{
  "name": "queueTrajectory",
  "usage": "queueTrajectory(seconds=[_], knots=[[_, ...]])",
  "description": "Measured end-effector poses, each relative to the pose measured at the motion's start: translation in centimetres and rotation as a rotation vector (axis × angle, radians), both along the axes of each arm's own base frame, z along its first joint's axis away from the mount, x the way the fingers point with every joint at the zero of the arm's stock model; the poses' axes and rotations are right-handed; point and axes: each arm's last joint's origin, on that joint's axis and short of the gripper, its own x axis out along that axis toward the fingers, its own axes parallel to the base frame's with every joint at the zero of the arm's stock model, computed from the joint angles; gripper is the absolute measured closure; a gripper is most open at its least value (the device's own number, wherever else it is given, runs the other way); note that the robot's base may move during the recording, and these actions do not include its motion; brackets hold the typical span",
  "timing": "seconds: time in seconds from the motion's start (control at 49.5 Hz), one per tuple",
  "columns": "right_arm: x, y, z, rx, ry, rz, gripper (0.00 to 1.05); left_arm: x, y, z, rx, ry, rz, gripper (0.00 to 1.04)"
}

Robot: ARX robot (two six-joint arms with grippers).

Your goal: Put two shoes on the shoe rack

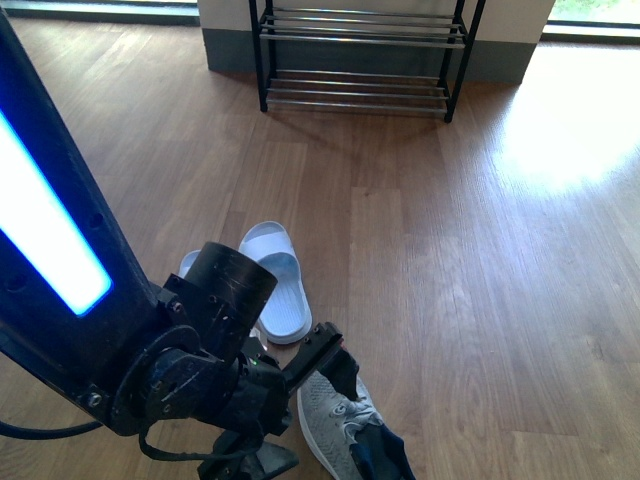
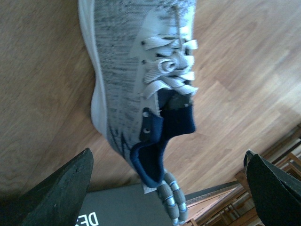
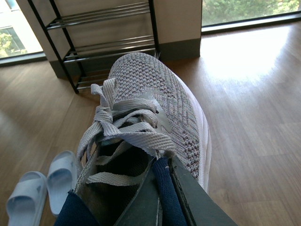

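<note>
Navy lining at the heel collar of the grey knit sneaker [image 3: 155, 84] is what my right claw [image 3: 162, 169] is clamped on, one finger inside the shoe and one outside. I judge it takes that thin rim because the shoe's body is too broad to span. My left claw [image 2: 164, 188] hangs spread wide above what I take to be the same shoe, holding nothing, probably about to close on it as well. The sneaker is well short of the shoe rack [image 1: 360, 38], toe toward it. A pair of white slides [image 1: 278, 280] lies on the wooden floor [image 1: 500, 250] a little nearer the rack, also well apart from it. Only the right wrist view shows the pinch; the front view misses it but shows the open run of floor up to the rack's chrome rods.
</note>
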Motion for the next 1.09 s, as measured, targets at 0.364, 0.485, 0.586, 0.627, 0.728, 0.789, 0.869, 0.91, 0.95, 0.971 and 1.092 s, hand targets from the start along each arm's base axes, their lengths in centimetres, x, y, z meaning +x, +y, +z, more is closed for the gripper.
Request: queueTrajectory(seconds=[0.364,0.485,0.586,0.627,0.728,0.789,0.869,0.91,0.95,0.971,1.092], knots=[[0.0,0.0,0.0,0.0,0.0,0.0,1.03,0.3,-0.8,-2.1,0.105,0.139,-0.081,0.09],[0.0,0.0,0.0,0.0,0.0,0.0,1.03,1.0,-1.2,-2.6,0.119,0.127,-0.11,0.09],[0.0,0.0,0.0,0.0,0.0,0.0,1.03,1.4,-1.5,-3.3,0.151,0.149,-0.129,0.09],[0.0,0.0,0.0,0.0,0.0,0.0,1.03,1.4,-1.6,-3.6,0.154,0.152,-0.135,0.09],[0.0,0.0,0.0,0.0,0.0,0.0,1.03,1.4,-1.7,-4.0,0.171,0.173,-0.163,0.09],[0.0,0.0,0.0,0.0,0.0,0.0,1.03,1.4,-1.9,-4.3,0.176,0.172,-0.187,0.09],[0.0,0.0,0.0,0.0,0.0,0.0,1.03,1.6,-2.1,-4.4,0.184,0.172,-0.206,0.09],[0.0,0.0,0.0,0.0,0.0,0.0,1.03,1.7,-2.2,-4.4,0.188,0.173,-0.219,0.09],[0.0,0.0,0.0,0.0,0.0,0.0,1.03,1.8,-2.3,-4.5,0.179,0.169,-0.223,0.09],[0.0,0.0,0.0,0.0,0.0,0.0,1.03,1.9,-2.4,-4.6,0.179,0.167,-0.227,0.09],[0.0,0.0,0.0,0.0,0.0,0.0,1.03,2.1,-2.6,-4.9,0.181,0.168,-0.243,0.09]])
